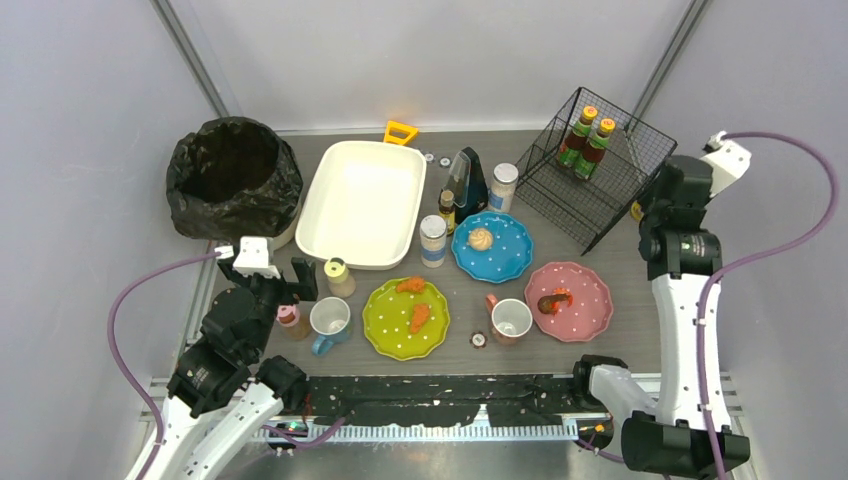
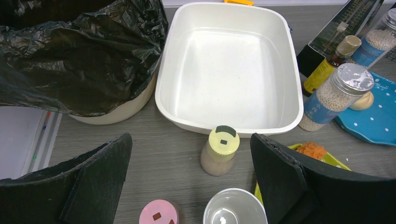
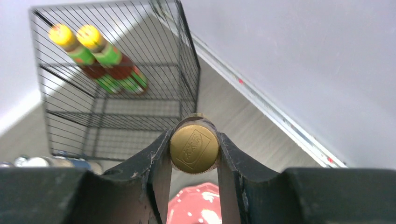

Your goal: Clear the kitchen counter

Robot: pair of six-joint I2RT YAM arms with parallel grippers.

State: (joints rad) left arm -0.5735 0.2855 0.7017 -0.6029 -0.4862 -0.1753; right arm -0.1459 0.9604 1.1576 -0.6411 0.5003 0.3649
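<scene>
The kitchen counter [image 1: 620,262] carries plates, mugs, jars and shakers. My right gripper [image 3: 194,140] is shut on a gold-capped bottle [image 3: 194,147], held up beside the wire rack [image 3: 116,79]; in the top view this gripper [image 1: 645,205] hangs at the rack's right side. My left gripper [image 2: 190,140] stands wide open over the counter's near left, empty. A yellow-lidded shaker [image 2: 219,150] stands between and just beyond its fingers. A pink-lidded shaker [image 2: 159,213] and a blue-handled mug [image 2: 234,207] sit below it.
A white tub [image 1: 362,200] and a black-bagged bin [image 1: 232,175] are at the back left. Green plate [image 1: 385,330], blue plate [image 1: 510,255], pink plate [image 1: 590,290] and a red-handled mug [image 1: 510,320] fill the middle. Two sauce bottles [image 1: 585,140] stand in the rack. Two grain jars [image 1: 433,240] stand nearby.
</scene>
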